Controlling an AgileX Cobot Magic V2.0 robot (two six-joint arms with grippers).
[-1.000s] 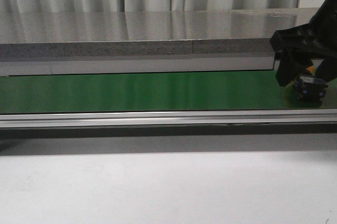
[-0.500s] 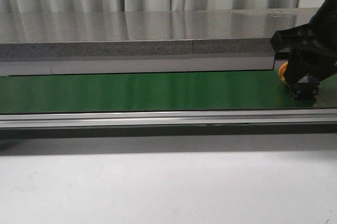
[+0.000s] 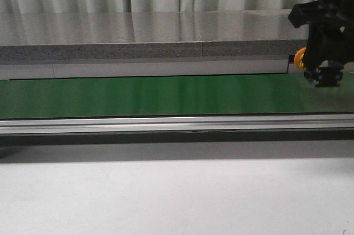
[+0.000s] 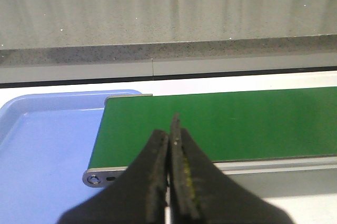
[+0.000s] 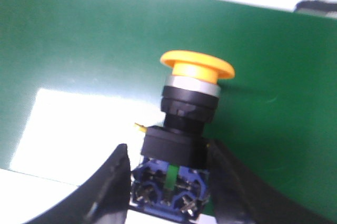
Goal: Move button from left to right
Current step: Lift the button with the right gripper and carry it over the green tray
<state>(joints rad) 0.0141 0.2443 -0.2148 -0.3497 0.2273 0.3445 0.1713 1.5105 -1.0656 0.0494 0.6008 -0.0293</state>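
The button (image 5: 184,124) has an orange-yellow cap, a black body and a blue terminal base. My right gripper (image 5: 169,182) is shut on that base. In the front view the button (image 3: 319,69) hangs at the far right, lifted above the green belt (image 3: 155,95), with the right gripper (image 3: 323,52) over it. My left gripper (image 4: 171,134) is shut with nothing between its fingers, hovering before the belt's left end (image 4: 221,124). It does not show in the front view.
A blue tray (image 4: 42,145) lies beside the belt's left end. A grey stone counter (image 3: 144,38) runs behind the belt. An aluminium rail (image 3: 166,123) edges the belt's front, with white table (image 3: 166,196) before it.
My right gripper has closed on the button and lifted it off the belt, rising and shifting slightly right. The orange cap now shows at its left side.
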